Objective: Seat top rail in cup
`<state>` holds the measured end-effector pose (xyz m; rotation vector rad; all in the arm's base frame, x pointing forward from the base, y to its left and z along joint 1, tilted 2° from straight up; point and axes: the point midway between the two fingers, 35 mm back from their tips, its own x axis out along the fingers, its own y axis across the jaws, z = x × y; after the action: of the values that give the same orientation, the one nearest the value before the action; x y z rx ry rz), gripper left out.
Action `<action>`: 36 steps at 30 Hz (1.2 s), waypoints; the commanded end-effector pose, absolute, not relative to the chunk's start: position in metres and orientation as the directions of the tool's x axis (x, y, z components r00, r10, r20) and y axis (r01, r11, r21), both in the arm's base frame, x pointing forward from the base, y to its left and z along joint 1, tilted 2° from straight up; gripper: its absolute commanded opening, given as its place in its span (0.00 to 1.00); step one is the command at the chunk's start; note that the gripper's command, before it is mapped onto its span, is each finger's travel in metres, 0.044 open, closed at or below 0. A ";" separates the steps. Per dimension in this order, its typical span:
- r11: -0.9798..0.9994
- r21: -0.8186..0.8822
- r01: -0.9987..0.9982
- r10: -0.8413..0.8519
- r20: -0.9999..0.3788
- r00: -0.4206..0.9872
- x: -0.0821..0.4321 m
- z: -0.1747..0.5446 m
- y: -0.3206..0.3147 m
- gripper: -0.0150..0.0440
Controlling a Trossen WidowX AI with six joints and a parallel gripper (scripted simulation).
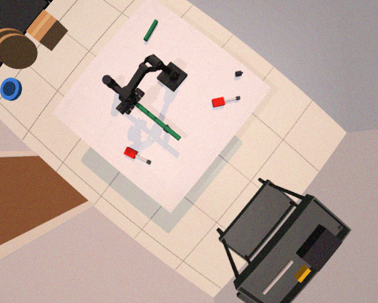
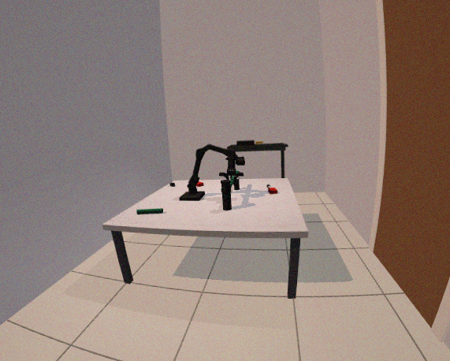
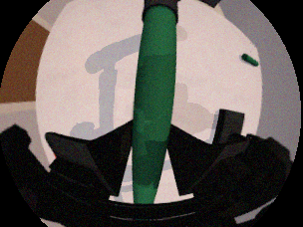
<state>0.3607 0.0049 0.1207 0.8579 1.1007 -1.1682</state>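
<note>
The green rail [image 1: 152,116] [image 3: 155,80] runs through the black loop cap [image 1: 167,128], its far end sticking out beyond. My gripper [image 1: 130,102] [image 3: 150,123] is shut on the rail, with one finger on each side. The big black post [image 1: 107,80] [image 2: 226,197] stands upright beyond the gripper. In the wrist view, the rail's post-side end meets the dark rail-end cup [image 3: 160,11] at the top, and the cup's rim surrounds it. How deep the end sits is hidden. The brace band's height is too small to tell. The smaller post [image 2: 236,184] stands behind.
On the table [image 1: 198,149] [image 2: 205,228] are a loose green tube [image 1: 150,30] [image 2: 150,211] [image 3: 249,60], two red-handled tools [image 1: 218,102] [image 1: 130,152] and a small black part [image 1: 238,73]. The arm's base [image 1: 172,76] [image 2: 191,195] stands beside the rail.
</note>
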 end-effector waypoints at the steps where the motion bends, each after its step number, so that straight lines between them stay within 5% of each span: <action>1: 0.209 -0.026 0.978 -0.277 -0.960 0.033 0.362 0.123 -0.003 0.25; 36: 0.209 -0.026 0.978 -0.279 -0.960 0.034 0.369 0.129 -0.029 0.25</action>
<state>0.3649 -0.0206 0.1229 0.8499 1.1116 -1.1714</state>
